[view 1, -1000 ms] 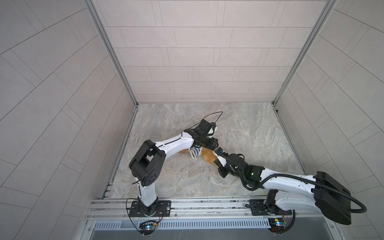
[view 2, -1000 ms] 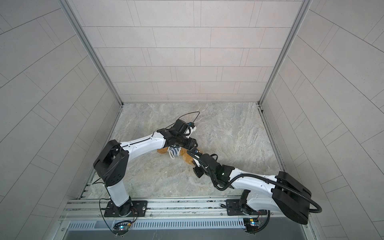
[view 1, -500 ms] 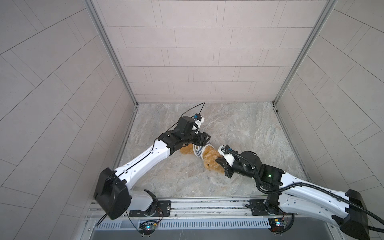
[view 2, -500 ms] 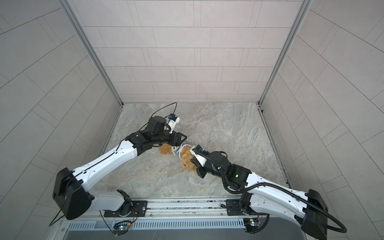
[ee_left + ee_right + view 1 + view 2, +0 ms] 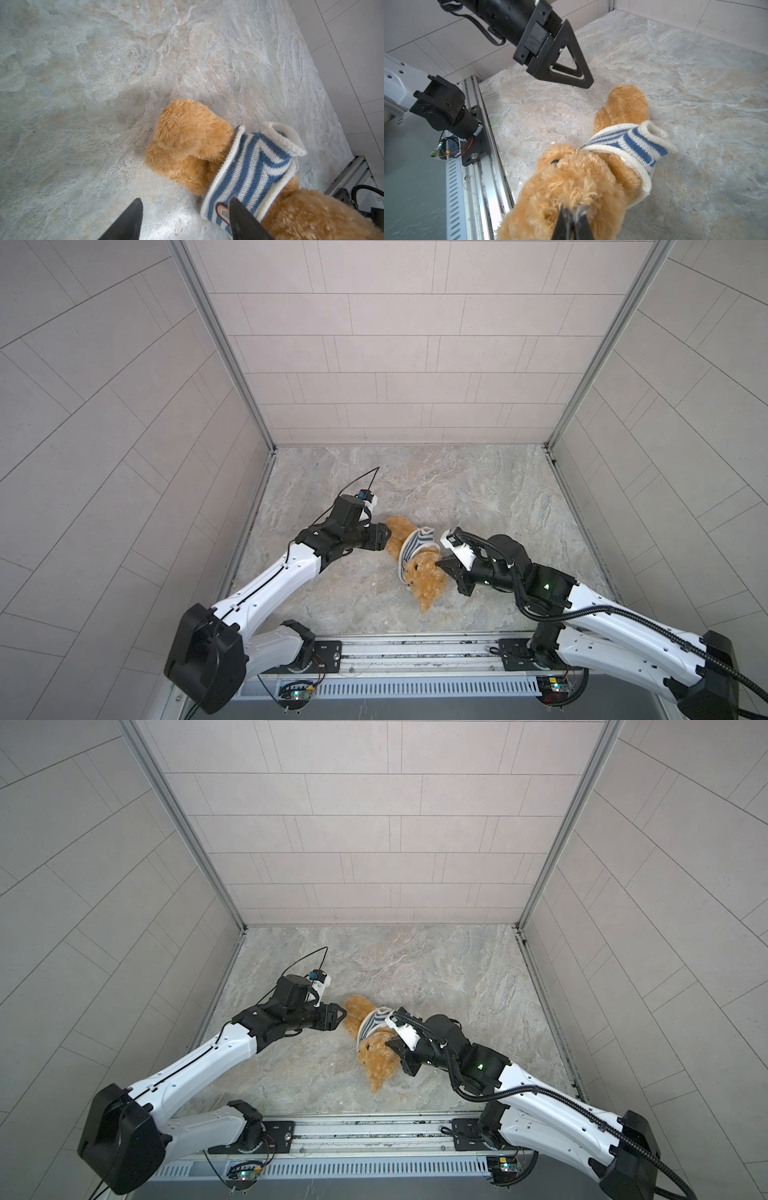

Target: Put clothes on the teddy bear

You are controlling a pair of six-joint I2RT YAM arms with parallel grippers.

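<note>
Pincer check: we find the right pincer (image 5: 573, 213) clamped on head fur of the teddy bear (image 5: 571, 182), which rests on the worktop (image 5: 457, 489). The left pincer (image 5: 185, 199) stands parted and empty near its legs; a striped shirt (image 5: 249, 166) wraps its torso.

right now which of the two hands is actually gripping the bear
The right hand: it is pinched shut on head fur of the teddy bear. The left hand is open and empty.
</note>
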